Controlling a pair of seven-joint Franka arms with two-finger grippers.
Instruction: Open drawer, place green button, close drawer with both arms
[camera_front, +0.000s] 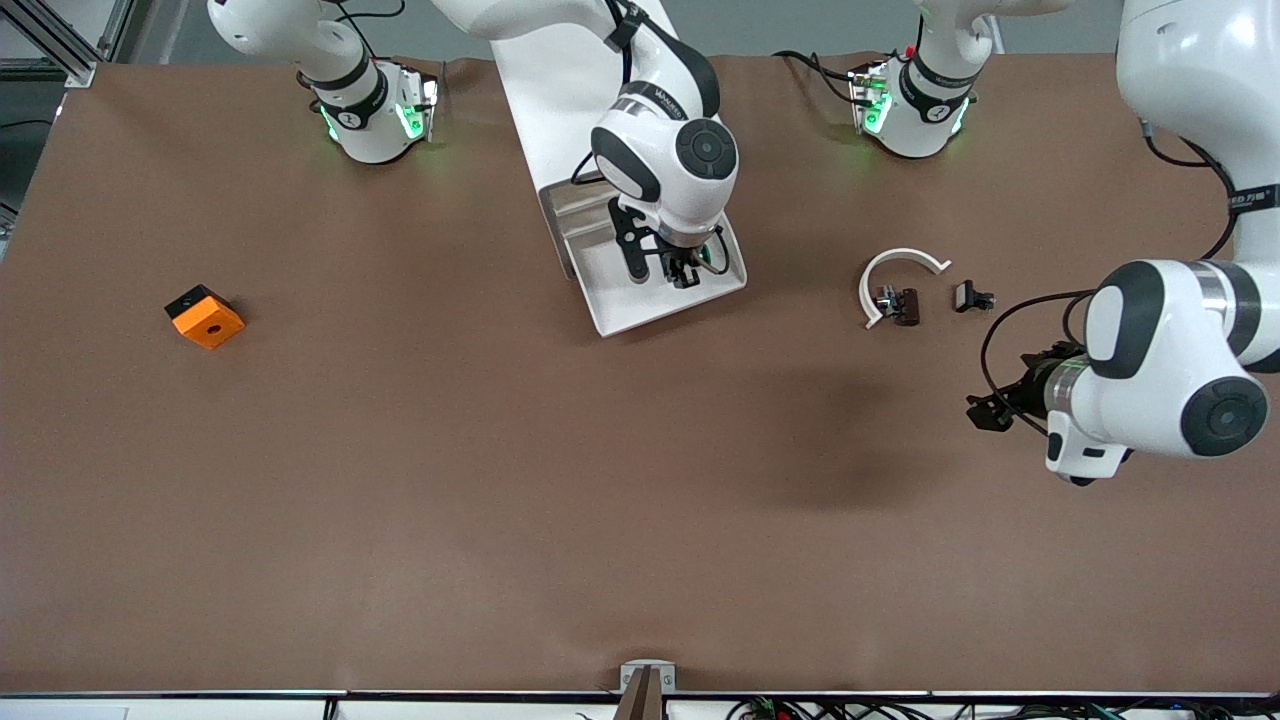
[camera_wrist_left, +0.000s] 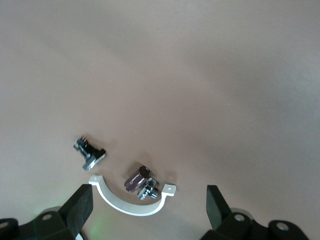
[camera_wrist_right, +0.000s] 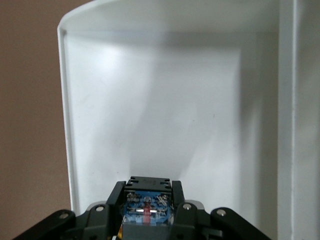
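The white cabinet (camera_front: 560, 90) has one drawer (camera_front: 640, 312) pulled open toward the front camera. My right gripper (camera_front: 685, 268) hangs low over the open drawer and is shut on the button. In the right wrist view the button's dark blue-black body (camera_wrist_right: 147, 210) sits clamped between the fingers of the right gripper (camera_wrist_right: 148, 186), above the drawer's bare white floor (camera_wrist_right: 150, 110). A bit of green cap (camera_front: 712, 258) shows beside the fingers. My left gripper (camera_front: 988, 410) is open and empty over the brown table at the left arm's end; its fingers (camera_wrist_left: 80, 205) stand wide apart.
A white curved clip (camera_front: 893, 270) (camera_wrist_left: 131, 207) lies toward the left arm's end with small dark and metal parts (camera_front: 900, 303) (camera_wrist_left: 140, 180) and a black clip piece (camera_front: 971, 296) (camera_wrist_left: 90, 152). An orange square block (camera_front: 204, 316) lies toward the right arm's end.
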